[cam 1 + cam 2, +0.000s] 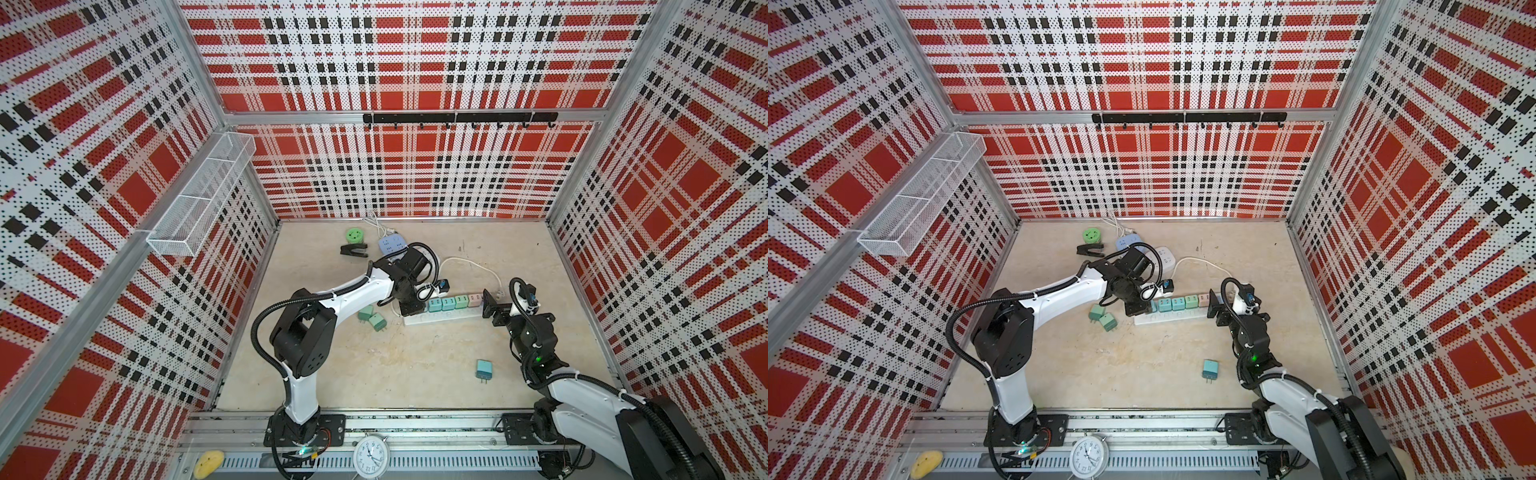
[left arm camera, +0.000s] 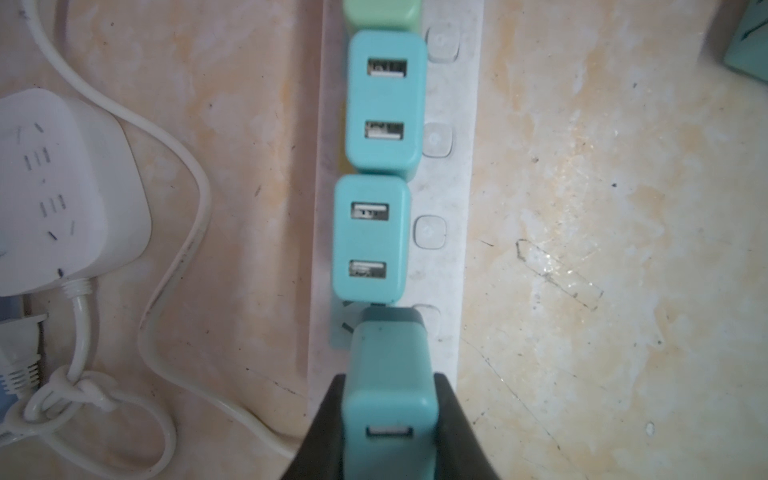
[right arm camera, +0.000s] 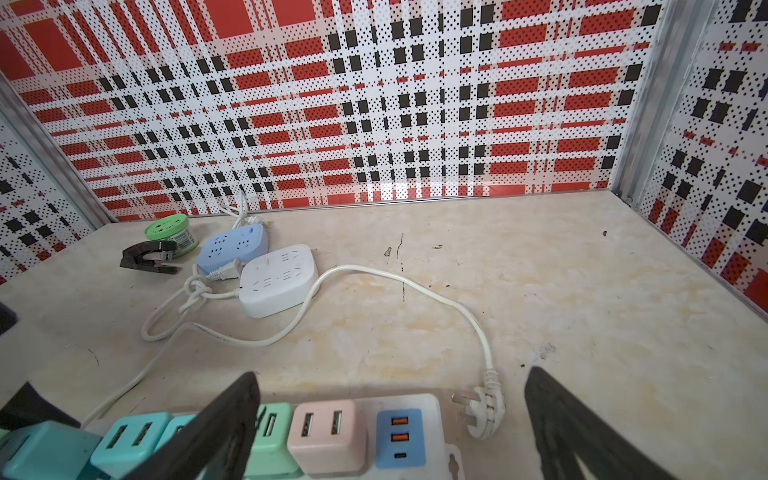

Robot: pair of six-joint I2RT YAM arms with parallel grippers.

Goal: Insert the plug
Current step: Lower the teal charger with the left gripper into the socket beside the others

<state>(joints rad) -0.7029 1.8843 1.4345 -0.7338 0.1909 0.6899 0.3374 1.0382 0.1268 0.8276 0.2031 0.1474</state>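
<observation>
My left gripper (image 2: 388,395) is clamped on the teal plug (image 2: 388,361), which stands over the end socket of the white power strip (image 2: 449,266), just beside 2 teal chargers (image 2: 372,237) seated in that strip. My right gripper (image 3: 392,374) hangs at the strip's other end, jaws wide apart.

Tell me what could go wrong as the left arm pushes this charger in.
1. The held teal charger in the left gripper sits tight against the neighbouring teal charger; its edge may catch there.
2. Its prongs are hidden underneath, so alignment with the power strip socket is unconfirmed.
3. The right gripper stands open at the strip's other end, not clamping it; the strip could slide under the push.
</observation>
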